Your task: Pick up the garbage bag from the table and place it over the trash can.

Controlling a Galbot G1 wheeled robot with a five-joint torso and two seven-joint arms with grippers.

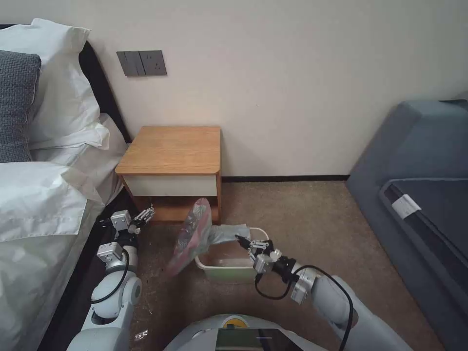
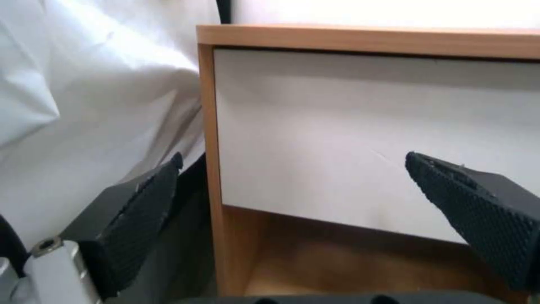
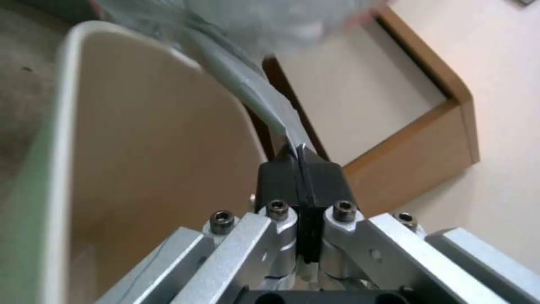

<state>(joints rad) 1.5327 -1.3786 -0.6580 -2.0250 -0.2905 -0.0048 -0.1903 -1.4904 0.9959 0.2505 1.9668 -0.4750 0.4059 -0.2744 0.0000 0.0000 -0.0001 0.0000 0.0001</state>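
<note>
Head view: crinkly translucent garbage bag (image 1: 195, 234), pink-tinted, hangs bunched at the left rim of the cream rectangular trash can (image 1: 229, 268) on the carpet. Right gripper (image 1: 242, 241) pinches its twisted plastic tail above the bin. Left gripper (image 1: 146, 213) hovers with jaws wide before the light-wood table (image 1: 170, 148).

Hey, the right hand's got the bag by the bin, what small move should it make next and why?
Probably carry the bag a little further across the bin. The right hand is shut on one twisted end above the bin's opening, yet most of the bag hangs outside the far-left rim. The left hand sits open by the table.
</note>
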